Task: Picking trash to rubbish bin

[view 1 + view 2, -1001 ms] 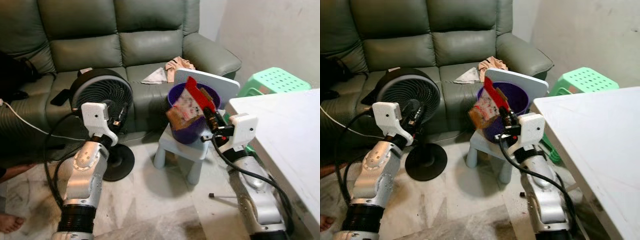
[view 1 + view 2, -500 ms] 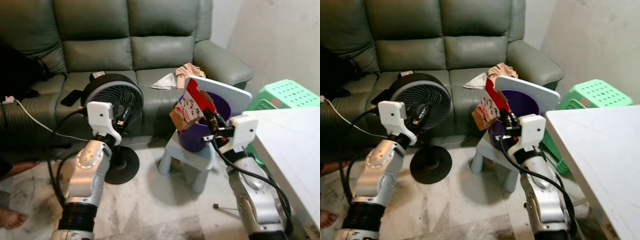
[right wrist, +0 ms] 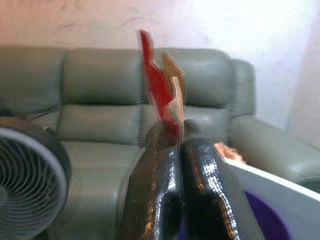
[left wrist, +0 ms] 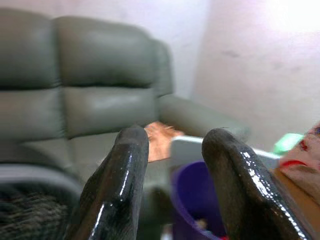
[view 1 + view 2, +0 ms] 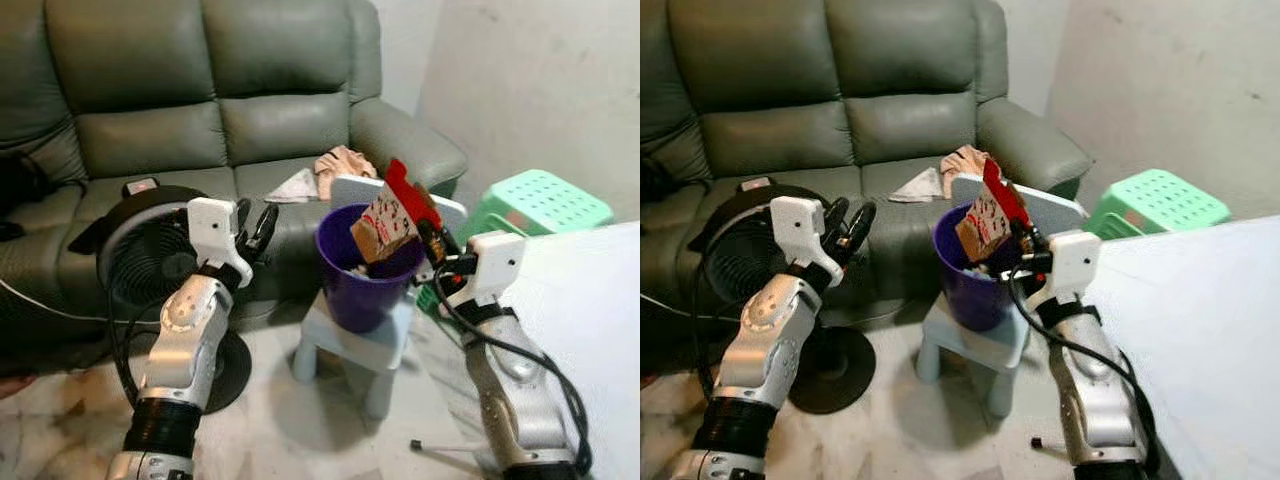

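While the right end effector [image 5: 432, 238] pinches a red and brown snack wrapper [image 5: 392, 212] between closed fingers, the wrapper hangs at centre frame, just over the mouth of the purple rubbish bin [image 5: 362, 272]. That bin stands on a small pale stool [image 5: 352, 343] before the green sofa [image 5: 190, 120]. Left of centre, the left end effector [image 5: 256, 226] is raised with fingers spread and empty, beside a black fan [image 5: 140, 262].

small stool [image 5: 345, 345]: purple bin [image 5: 362, 285] on it; floor [image 5: 290, 420]: fan [image 5: 150, 265]
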`<state>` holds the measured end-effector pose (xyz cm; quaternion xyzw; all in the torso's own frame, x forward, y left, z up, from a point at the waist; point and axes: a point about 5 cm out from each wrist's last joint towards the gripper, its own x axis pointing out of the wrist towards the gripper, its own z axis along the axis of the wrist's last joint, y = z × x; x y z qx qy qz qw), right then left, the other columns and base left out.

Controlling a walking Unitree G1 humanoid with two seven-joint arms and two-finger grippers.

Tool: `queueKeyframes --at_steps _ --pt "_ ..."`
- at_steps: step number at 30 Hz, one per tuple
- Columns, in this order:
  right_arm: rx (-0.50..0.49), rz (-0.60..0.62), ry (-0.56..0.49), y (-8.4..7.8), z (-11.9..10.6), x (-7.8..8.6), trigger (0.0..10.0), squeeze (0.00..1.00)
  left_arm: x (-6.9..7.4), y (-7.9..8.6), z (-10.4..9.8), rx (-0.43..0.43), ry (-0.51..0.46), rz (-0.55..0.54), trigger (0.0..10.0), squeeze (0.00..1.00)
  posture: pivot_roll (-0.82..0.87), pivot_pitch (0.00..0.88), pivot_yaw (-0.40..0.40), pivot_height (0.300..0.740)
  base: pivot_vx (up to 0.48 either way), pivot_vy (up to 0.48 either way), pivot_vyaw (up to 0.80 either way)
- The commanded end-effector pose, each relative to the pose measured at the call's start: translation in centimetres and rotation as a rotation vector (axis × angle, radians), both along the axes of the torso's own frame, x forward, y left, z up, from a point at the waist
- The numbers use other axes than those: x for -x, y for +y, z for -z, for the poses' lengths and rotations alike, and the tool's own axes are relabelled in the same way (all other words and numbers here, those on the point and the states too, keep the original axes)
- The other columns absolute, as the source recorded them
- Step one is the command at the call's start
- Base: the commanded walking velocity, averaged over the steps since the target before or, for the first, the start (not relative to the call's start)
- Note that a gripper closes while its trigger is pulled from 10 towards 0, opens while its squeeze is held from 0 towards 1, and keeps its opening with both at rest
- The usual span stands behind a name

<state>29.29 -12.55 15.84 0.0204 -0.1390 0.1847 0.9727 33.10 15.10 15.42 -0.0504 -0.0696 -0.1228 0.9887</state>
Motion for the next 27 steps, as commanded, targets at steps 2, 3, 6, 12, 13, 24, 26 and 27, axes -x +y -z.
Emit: queueKeyframes --at_steps 2,3,6,12,13,24,26,27 --pt "0.021 0.026 0.001 -1.0 0.16 0.07 10.0 0.0 -0.17 -1.19 -0.35 0.001 -0.008 0.034 10.0 0.0 -0.03 0.053 -0.044 0.74 0.394 0.0 0.0" --pt "0.021 0.026 0.001 -1.0 0.16 0.07 10.0 0.0 -0.17 -1.19 -0.35 0.001 -0.008 0.034 10.0 0.0 -0.03 0.053 -0.044 0.74 0.394 0.0 0.0" --pt "0.02 0.032 0.004 -1.07 0.16 0.0 10.0 0.0 -0.19 -1.19 -0.34 0.001 -0.008 0.035 10.0 0.0 -0.03 0.053 -0.044 0.74 0.395 0.0 0.8" --pt "-0.028 0.036 0.002 -1.31 -0.02 -0.05 10.0 0.0 -0.22 -1.15 -0.33 0.001 -0.008 0.033 10.0 0.0 -0.03 0.059 -0.045 0.74 0.392 0.0 0.4" --pt "-0.009 0.041 0.001 -1.36 0.02 -0.06 10.0 0.0 -0.22 -1.13 -0.32 0.002 -0.008 0.031 10.0 0.0 -0.03 0.06 -0.046 0.74 0.394 0.0 0.0" --pt "0.002 0.045 0.002 -1.38 0.05 -0.14 10.0 0.0 -0.33 -0.98 -0.37 0.002 -0.01 0.02 10.0 0.0 -0.03 0.065 -0.046 0.74 0.386 0.0 0.0" --pt "0.011 0.047 0.003 -1.35 0.1 -0.16 10.0 0.0 -0.35 -0.93 -0.33 -0.005 -0.005 0.009 10.0 0.0 -0.03 0.067 -0.048 0.74 0.182 0.0 0.0" --pt "0.014 0.048 0.003 -1.34 0.12 -0.16 10.0 0.0 -0.37 -0.9 -0.29 -0.008 -0.002 0.004 10.0 0.0 -0.03 0.067 -0.048 0.74 0.0 0.0 0.0"
